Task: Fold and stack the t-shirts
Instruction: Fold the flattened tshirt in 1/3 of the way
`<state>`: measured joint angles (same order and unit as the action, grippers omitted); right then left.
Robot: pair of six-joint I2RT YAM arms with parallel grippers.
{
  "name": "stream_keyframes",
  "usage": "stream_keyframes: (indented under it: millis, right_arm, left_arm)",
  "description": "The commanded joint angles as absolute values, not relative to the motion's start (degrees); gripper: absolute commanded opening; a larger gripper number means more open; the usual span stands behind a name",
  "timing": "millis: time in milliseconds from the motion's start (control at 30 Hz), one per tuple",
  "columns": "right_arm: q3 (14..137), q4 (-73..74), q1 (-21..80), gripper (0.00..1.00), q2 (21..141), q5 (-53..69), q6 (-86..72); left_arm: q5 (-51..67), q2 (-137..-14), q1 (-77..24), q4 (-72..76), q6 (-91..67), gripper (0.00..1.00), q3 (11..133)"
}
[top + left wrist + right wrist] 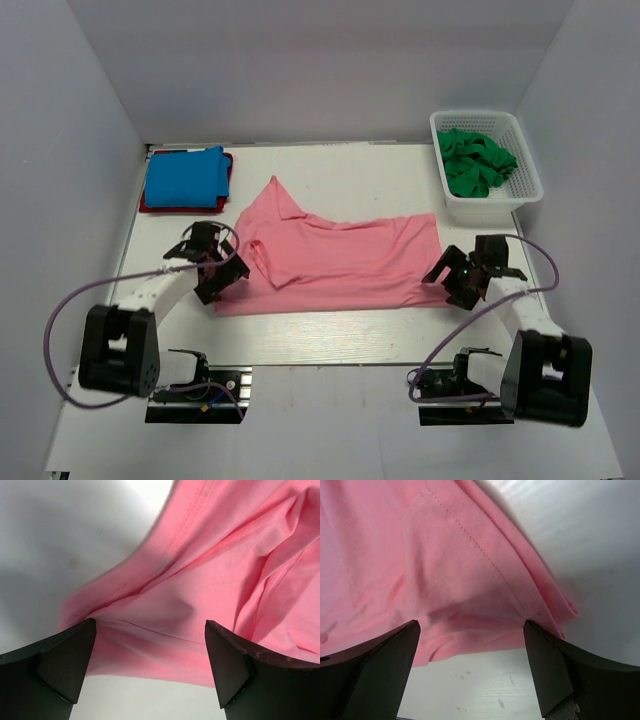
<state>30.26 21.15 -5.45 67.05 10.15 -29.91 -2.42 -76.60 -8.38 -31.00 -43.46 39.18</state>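
The pink t-shirt (340, 262) lies spread; its side edges sit under the left end effector (150, 625) and the right end effector (471, 625), both opened wide, gripping nothing.

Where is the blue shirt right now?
In the top view the folded blue t-shirt lies at the far left corner of the table, on top of a red t-shirt, just beyond the spread pink t-shirt.

No readable text, label, brand or number appears in any view.
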Motion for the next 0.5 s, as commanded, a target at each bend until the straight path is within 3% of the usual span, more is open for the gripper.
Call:
stream_keyframes:
  millis: [0,200,467]
  right_arm:
    - [28.21,30.14,-5.8,0.9,60.86,6.59,-29.53]
    - [36.9,30.59,-5.45,0.9,57.74,8.61,-23.39]
    - [42.01,28.13,-5.36,0.9,56.16,8.96,-22.06]
  left_arm:
    - [-2.46,-67.01,-8.7,-39.37,-46.66,1.0,36.92]
    - [-2.29,-61.44,-8.7,-40.08,-43.6,1.0,43.83]
    - [12.83,-71.27,-13.44,-30.94,-35.07,1.0,47.72]
